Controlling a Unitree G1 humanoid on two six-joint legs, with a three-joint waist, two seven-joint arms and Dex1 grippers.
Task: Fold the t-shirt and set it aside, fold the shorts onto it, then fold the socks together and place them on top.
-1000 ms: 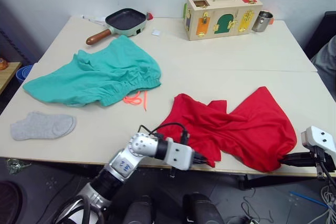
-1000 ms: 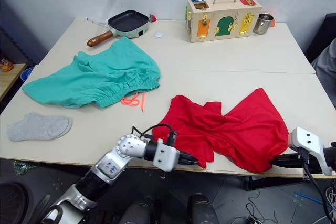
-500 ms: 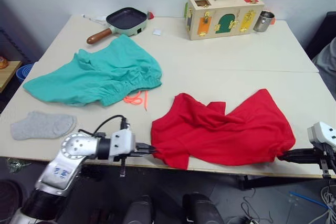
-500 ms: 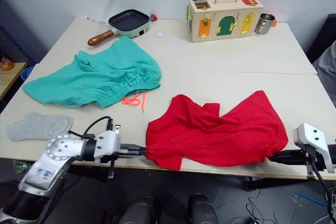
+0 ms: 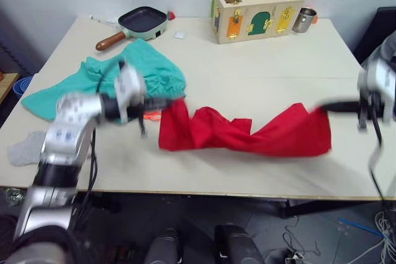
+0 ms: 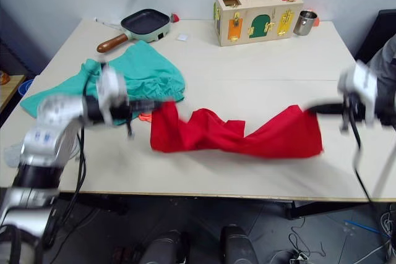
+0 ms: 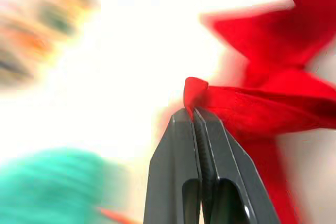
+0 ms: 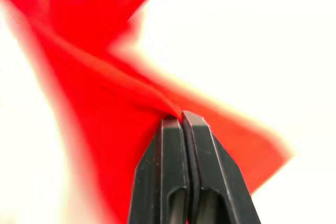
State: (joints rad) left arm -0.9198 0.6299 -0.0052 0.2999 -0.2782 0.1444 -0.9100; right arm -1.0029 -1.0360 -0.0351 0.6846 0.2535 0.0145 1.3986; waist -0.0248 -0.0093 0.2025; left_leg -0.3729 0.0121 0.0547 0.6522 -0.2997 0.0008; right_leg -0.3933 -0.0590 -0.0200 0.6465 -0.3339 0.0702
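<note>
The red t-shirt [image 5: 241, 134] hangs stretched between my two grippers over the middle of the table, its lower edge sagging onto the tabletop. My left gripper [image 5: 175, 99] is shut on the shirt's left corner [image 7: 195, 88]. My right gripper [image 5: 320, 108] is shut on the right corner [image 8: 157, 103]. The teal-green shorts [image 5: 151, 69] lie crumpled at the left, just behind my left gripper, with the orange drawstring [image 5: 153, 115] poking out. A pair of light grey socks [image 5: 23, 149] lies near the front left edge, partly hidden by my left arm.
At the back of the table [image 5: 247, 60] stand a frying pan [image 5: 141, 20], a wooden latch box [image 5: 257, 5] and a metal cup [image 5: 303, 20]. A small white piece [image 5: 179, 34] lies beside the pan.
Both grippers have risen from the front edge and moved inward over the table, lifting the t-shirt and pulling it out wide between them. The camera view has shifted slightly.
</note>
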